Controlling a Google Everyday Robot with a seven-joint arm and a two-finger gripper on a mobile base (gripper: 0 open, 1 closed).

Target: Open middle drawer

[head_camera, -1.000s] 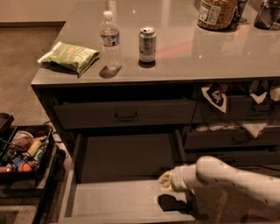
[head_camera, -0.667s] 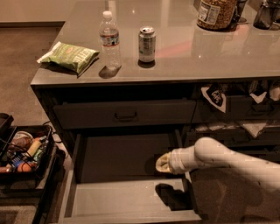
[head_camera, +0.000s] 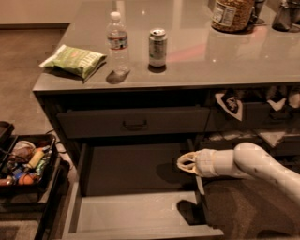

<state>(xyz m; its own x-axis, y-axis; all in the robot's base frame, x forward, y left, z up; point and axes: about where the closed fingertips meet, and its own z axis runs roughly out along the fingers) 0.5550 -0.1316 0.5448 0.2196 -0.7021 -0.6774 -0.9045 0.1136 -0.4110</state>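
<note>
The middle drawer [head_camera: 136, 213] stands pulled far out below the closed top drawer [head_camera: 135, 123]. Its pale grey inner floor shows, and the back part lies in shadow under the counter. Its front face and handle point toward the camera but are cut off below the picture; only the top edge of the front [head_camera: 145, 233] shows. My gripper [head_camera: 184, 162] on the white arm [head_camera: 253, 161] reaches in from the right. It hovers above the drawer's right side, clear of the floor, and casts a shadow [head_camera: 187, 211] on it.
On the counter [head_camera: 187, 70] lie a green chip bag [head_camera: 75, 60], a water bottle [head_camera: 117, 42], a can [head_camera: 157, 47] and a jar [head_camera: 230, 13]. A black bin of small items [head_camera: 23, 164] stands left of the open drawer. Snack bags [head_camera: 229, 104] stick out of compartments on the right.
My gripper has risen and drawn back from near the drawer's front edge to higher over its right side. The drawer has stayed open as it was.
</note>
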